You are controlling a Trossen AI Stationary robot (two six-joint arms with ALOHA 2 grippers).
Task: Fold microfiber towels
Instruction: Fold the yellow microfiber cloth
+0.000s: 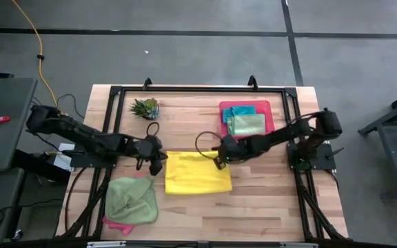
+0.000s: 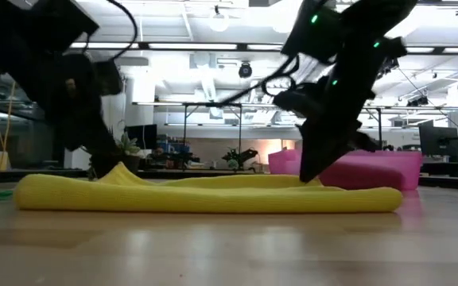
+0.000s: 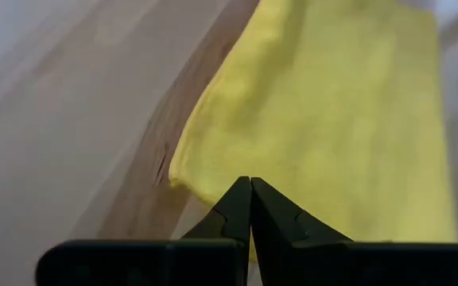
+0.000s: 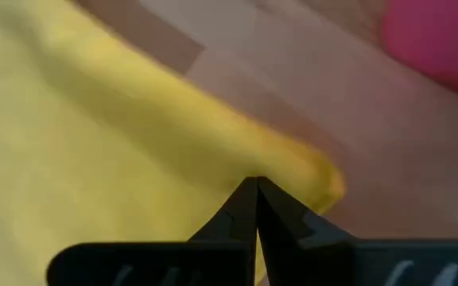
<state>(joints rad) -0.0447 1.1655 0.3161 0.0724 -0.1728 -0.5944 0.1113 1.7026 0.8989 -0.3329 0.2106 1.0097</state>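
We see the yellow towel (image 1: 198, 173) lying flat, folded to a rectangle, near the middle of the counter (image 1: 274, 200), a little toward its front edge. The left tool (image 1: 158, 165) sits at the towel's back left corner, its fingers pressed together; in the left wrist view the closed tips (image 3: 250, 208) meet right over the corner of the yellow cloth, though we cannot tell whether any fabric is caught between them. The right tool (image 1: 220, 160) sits at the towel's back right corner, its fingers likewise pressed together; in the right wrist view its tips (image 4: 255, 208) meet just at the rounded yellow corner, and again we cannot tell whether cloth is pinched. From the low view the towel (image 2: 205, 195) lies as a long low roll on the wood, with a slight rise at the corner under the left arm. At the front left corner of the counter we note a crumpled light green towel (image 1: 131, 200) lying on top of a pink towel (image 1: 118, 224), of which only an edge shows. At the back right, a pink tray (image 1: 268, 118) holds a folded light green towel (image 1: 247, 125) lying over a teal towel (image 1: 240, 110). A small spiky plant (image 1: 145, 108) stands near the back edge, left of centre.
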